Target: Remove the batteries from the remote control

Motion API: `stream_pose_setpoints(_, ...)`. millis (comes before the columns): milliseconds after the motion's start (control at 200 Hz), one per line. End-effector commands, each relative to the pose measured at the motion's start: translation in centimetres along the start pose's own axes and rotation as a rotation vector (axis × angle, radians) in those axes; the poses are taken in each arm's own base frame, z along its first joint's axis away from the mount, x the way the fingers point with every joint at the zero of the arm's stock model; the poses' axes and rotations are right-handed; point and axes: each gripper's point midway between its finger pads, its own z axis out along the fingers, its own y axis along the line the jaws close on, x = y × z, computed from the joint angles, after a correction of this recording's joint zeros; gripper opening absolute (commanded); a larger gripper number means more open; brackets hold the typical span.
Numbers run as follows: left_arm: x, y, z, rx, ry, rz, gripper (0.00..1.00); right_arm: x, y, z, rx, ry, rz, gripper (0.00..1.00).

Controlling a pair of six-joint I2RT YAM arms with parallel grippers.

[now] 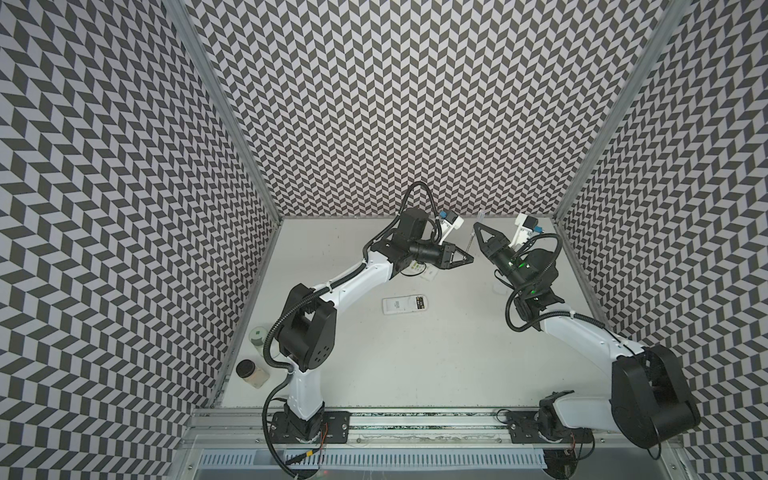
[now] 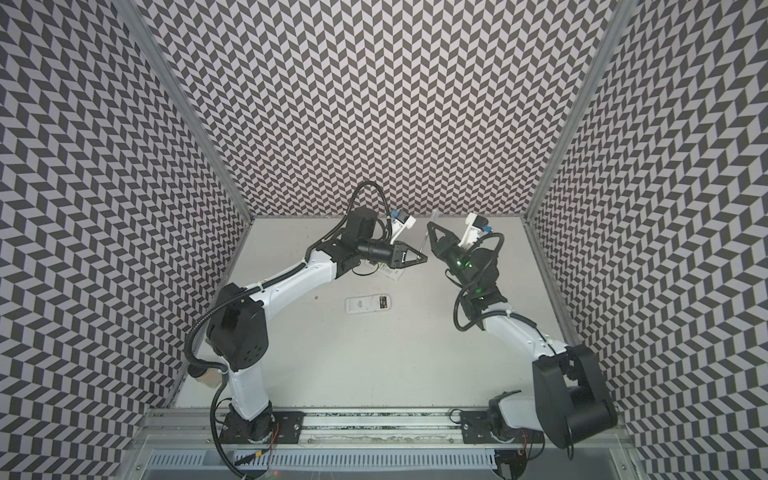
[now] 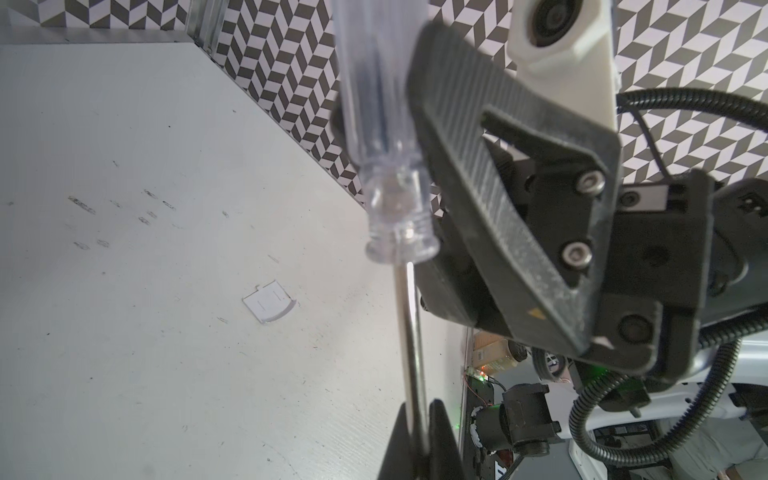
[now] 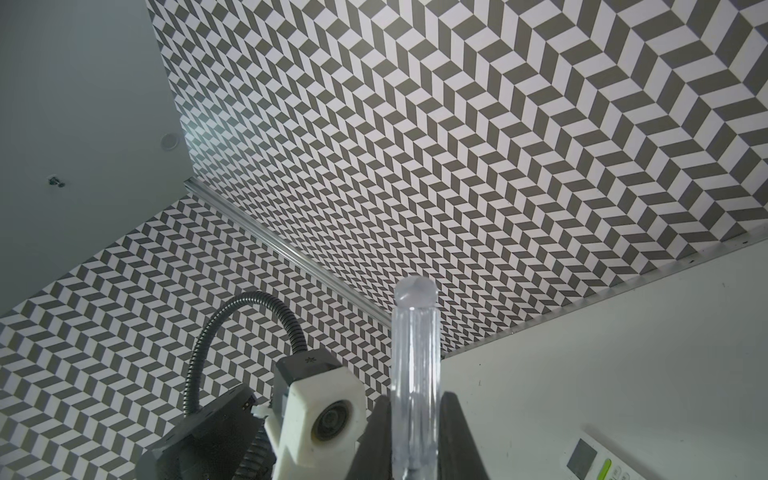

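Observation:
The white remote control (image 1: 405, 304) (image 2: 368, 304) lies mid-table, back up. A dark, gold-tinted patch at its right end looks like the batteries (image 1: 420, 302) in the open bay. Both grippers are raised near the back wall, away from the remote, holding one screwdriver (image 3: 384, 124) (image 4: 415, 332). My left gripper (image 3: 417, 409) (image 1: 472, 259) is shut on its metal shaft. My right gripper (image 4: 417, 399) (image 1: 476, 225) is shut on its clear handle. A small white cover (image 3: 270, 306) lies flat on the table.
A second white remote (image 1: 417, 269) (image 4: 590, 461) with green buttons lies face up under my left wrist. Two jars (image 1: 258, 334) (image 1: 251, 372) stand at the table's left edge by the left arm's base. Patterned walls close three sides.

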Motion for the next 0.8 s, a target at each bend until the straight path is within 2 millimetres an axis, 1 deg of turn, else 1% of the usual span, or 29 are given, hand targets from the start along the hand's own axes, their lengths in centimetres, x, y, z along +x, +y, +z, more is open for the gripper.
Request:
stream_pose_setpoints(0,-1.0,-0.5,-0.7,-0.006,-0.016,0.072,0.0,-0.4,1.3,-0.7,-0.052,-0.029,-0.03,0.11)
stream_pose_setpoints(120,-0.4,0.0,-1.6,-0.047,0.004,0.146,0.0,-0.9,1.5,-1.3,-0.06,-0.067,-0.089,0.35)
stream_pose_setpoints(210,0.0,0.6,-2.7,-0.1,0.039,0.244,0.0,-1.7,1.7,-2.2,-0.062,-0.089,-0.134,0.48)
stream_pose_setpoints(265,0.2,0.8,-3.6,-0.144,0.067,0.33,0.0,-2.1,1.8,-2.7,-0.053,-0.094,-0.187,0.54)
stream_pose_setpoints(315,0.5,1.2,-4.2,-0.191,0.102,0.411,0.0,-2.2,2.0,-3.1,-0.044,-0.094,-0.247,0.56)
stream_pose_setpoints(370,1.0,1.9,-5.0,-0.242,0.155,0.481,0.0,-2.3,2.1,-3.5,-0.031,-0.097,-0.319,0.6)
stream_pose_setpoints(456,2.1,2.2,-6.1,-0.27,0.241,0.585,0.0,-2.4,1.9,-4.1,0.0,-0.093,-0.39,0.65)
stream_pose_setpoints(501,2.3,2.9,-6.8,-0.323,0.284,0.62,0.0,-2.3,1.9,-4.5,0.013,-0.087,-0.431,0.67)
stream_pose_setpoints(541,2.6,3.4,-7.3,-0.36,0.317,0.648,0.0,-1.9,1.9,-4.8,0.01,-0.073,-0.478,0.67)
stream_pose_setpoints(606,3.2,3.6,-8.1,-0.381,0.377,0.703,0.0,-1.3,2.0,-5.3,-0.004,-0.052,-0.557,0.69)
stream_pose_setpoints(716,3.7,3.5,-9.5,-0.391,0.461,0.774,0.0,0.2,3.4,-6.1,-0.083,0.009,-0.685,0.68)
stream_pose_setpoints(796,5.0,3.2,-10.4,-0.373,0.537,0.836,0.0,1.7,3.5,-6.6,-0.123,0.081,-0.814,0.68)
